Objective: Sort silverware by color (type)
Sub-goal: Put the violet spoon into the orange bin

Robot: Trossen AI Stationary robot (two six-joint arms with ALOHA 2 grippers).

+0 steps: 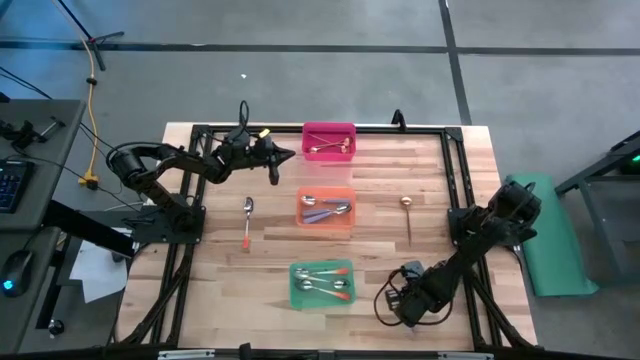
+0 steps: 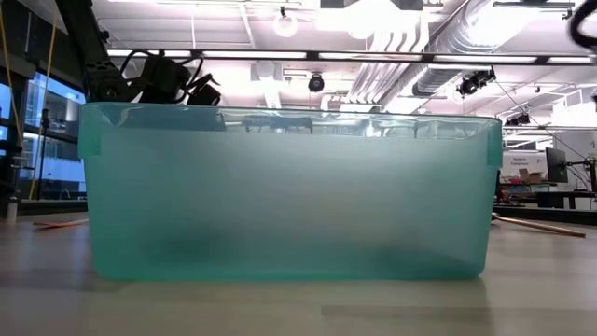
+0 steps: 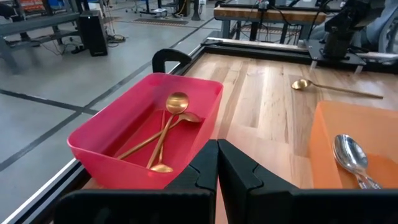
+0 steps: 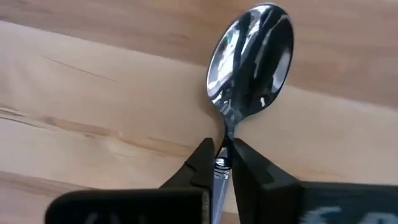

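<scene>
Down at the table's near right, the right gripper [image 4: 222,163] has its fingers pinched on the neck of a silver spoon [image 4: 252,59] lying on the wood. Far left, the left gripper [image 3: 217,163] hangs fully closed and empty just beside the pink bin [image 3: 134,140], where gold spoons [image 3: 166,127] lie crossed.

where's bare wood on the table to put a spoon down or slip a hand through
Bare wood lies between the orange bin and the loose gold spoon, and left of the green bin, below the orange-handled spoon. It is crowded down the middle, where the pink bin, orange bin and green bin line up, and at the near right corner, where the right pincer grips a silver spoon.
</scene>
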